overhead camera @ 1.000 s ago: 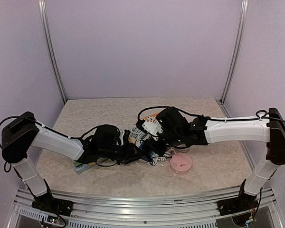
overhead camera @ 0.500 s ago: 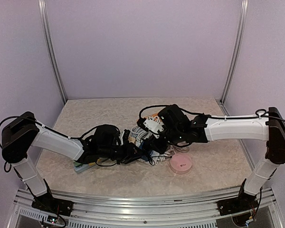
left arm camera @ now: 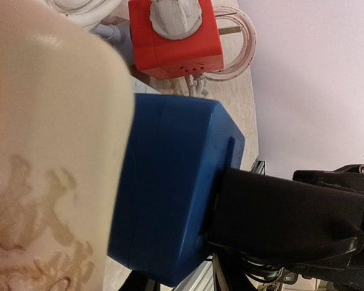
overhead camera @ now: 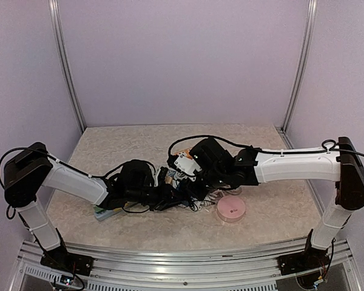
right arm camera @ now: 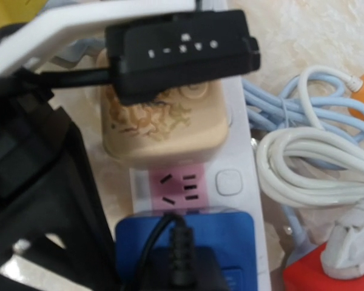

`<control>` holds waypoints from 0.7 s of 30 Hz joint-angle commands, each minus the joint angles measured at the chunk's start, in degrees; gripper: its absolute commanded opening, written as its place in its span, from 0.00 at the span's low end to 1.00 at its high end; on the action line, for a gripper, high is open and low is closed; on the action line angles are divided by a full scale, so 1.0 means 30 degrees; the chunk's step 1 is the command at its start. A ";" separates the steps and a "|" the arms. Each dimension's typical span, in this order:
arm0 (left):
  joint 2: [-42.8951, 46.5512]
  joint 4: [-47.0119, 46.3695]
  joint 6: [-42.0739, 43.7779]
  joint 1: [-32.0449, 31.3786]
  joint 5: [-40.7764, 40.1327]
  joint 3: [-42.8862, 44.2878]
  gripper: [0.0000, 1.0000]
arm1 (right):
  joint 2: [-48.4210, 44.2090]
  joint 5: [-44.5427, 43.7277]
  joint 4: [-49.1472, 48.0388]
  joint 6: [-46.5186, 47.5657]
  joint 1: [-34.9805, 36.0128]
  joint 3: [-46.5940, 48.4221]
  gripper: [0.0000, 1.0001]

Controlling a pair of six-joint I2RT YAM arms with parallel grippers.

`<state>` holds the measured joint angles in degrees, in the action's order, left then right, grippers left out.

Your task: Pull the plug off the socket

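A white power strip (right arm camera: 239, 182) lies in the pile at the table's middle. A beige adapter (right arm camera: 164, 130), a bare pink socket (right arm camera: 176, 185) and a blue plug block (right arm camera: 230, 242) sit on it in a row. A black piece (right arm camera: 182, 267) with a thin black cable stands on the blue plug (left arm camera: 170, 182); the left wrist view shows it as a black block (left arm camera: 279, 212). My left gripper (overhead camera: 173, 195) reaches in low from the left and my right gripper (overhead camera: 194, 176) comes down from above. Neither view shows clearly how the jaws stand.
A red cube socket (left arm camera: 176, 42) with a white plug stands beyond the blue plug. Coiled white cable (right arm camera: 315, 163) and light blue cable (right arm camera: 291, 103) lie beside the strip. A black module (right arm camera: 182, 51) hangs over the beige adapter. A pink round box (overhead camera: 231, 208) sits front right.
My right gripper has stayed almost where it was over the pile of plugs. The left arm has stayed almost where it was.
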<state>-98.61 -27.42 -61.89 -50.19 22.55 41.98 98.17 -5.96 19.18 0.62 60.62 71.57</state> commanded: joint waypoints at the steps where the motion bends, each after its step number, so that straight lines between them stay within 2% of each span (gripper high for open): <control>1: -0.1071 0.2755 0.0327 0.0292 -0.1198 -0.0778 0.28 | 0.1405 -0.0460 0.1535 0.0253 0.1130 0.0434 0.00; 11: -0.0966 0.2812 0.0414 0.0551 -0.1105 -0.0924 0.28 | 0.1698 -0.1222 0.2220 0.0438 0.1461 0.1065 0.00; 21: -0.1159 0.2690 0.0429 0.0682 -0.0861 -0.0926 0.28 | 0.1610 -0.0186 0.2529 -0.0159 0.0806 0.1687 0.00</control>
<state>-98.67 -27.53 -60.69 -49.63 23.79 41.58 101.08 -12.01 24.21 2.20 63.59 76.34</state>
